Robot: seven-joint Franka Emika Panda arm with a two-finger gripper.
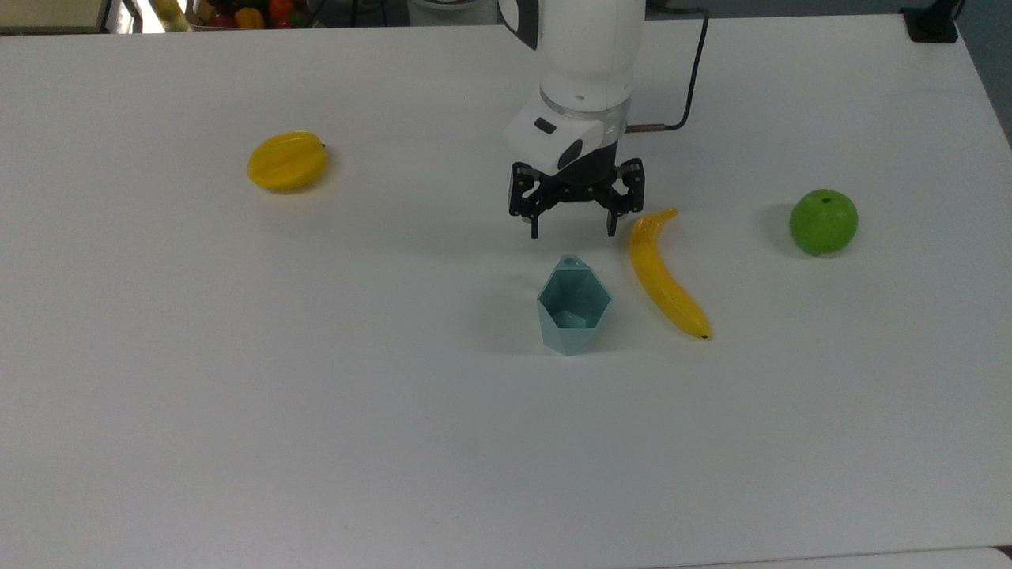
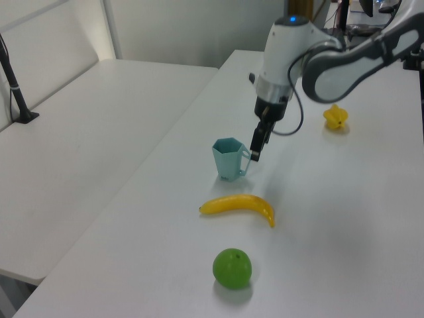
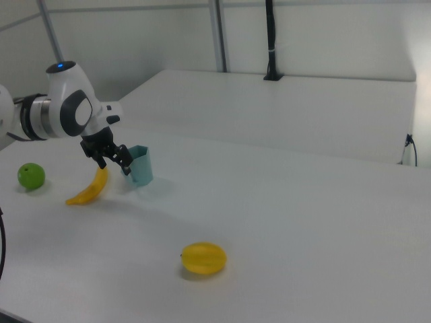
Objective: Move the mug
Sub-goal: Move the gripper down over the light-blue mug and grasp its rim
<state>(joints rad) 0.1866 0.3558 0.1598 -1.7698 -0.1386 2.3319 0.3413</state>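
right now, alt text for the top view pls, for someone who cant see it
An open gripper hovers by the handle side of an upright teal mug on a white table. A banana lies beside the mug, with a green apple and a yellow starfruit farther off.
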